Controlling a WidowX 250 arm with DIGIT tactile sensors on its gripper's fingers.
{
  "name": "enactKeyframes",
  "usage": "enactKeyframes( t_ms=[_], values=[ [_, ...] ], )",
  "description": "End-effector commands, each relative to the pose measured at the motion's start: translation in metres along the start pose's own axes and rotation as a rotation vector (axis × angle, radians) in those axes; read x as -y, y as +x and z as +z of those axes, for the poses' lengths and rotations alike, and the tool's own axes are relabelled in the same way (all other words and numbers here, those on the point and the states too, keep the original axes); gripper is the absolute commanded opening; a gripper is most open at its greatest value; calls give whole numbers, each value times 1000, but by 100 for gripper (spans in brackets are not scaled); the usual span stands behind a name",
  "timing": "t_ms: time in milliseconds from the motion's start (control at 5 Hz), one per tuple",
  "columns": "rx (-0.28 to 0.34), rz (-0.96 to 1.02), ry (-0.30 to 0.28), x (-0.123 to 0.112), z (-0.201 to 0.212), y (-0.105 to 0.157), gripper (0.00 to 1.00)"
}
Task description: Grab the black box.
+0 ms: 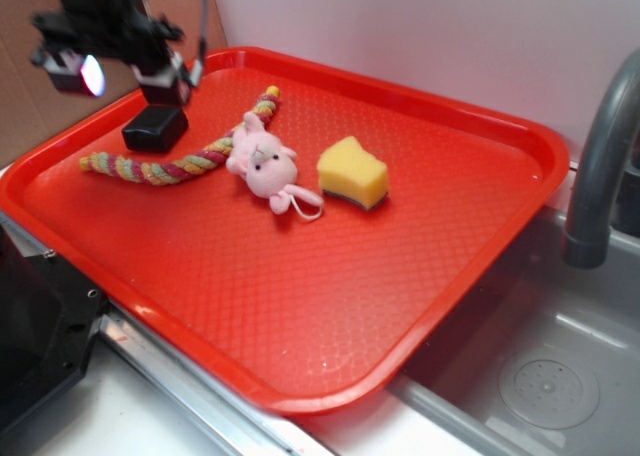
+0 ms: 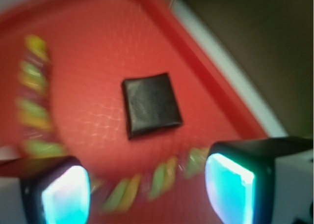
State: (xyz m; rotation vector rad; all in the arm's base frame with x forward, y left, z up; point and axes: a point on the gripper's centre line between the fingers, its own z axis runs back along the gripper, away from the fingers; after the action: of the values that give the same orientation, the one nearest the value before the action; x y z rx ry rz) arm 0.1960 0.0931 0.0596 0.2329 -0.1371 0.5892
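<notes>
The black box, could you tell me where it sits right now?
In the exterior view, the black box sits on the tray's far-left corner, just beyond the rope, under the claw.

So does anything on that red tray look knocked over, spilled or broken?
Nothing stands out. The black box lies flat on the red tray, with the gripper open above it. The rope, pink plush toy and yellow sponge lie loose but intact, and nothing looks spilled.

Black arm — hand pads glowing cyan.
</notes>
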Motion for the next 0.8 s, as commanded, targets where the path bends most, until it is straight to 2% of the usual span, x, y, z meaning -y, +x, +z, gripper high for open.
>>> enactKeyframes(
  t_ms=[0,400,600],
  values=[
    [25,-30,3,-9,-29,33,100],
    [19,-120,-80,-23,-37,33,100],
    [3,-113,-80,-28,-48,36,100]
  ],
)
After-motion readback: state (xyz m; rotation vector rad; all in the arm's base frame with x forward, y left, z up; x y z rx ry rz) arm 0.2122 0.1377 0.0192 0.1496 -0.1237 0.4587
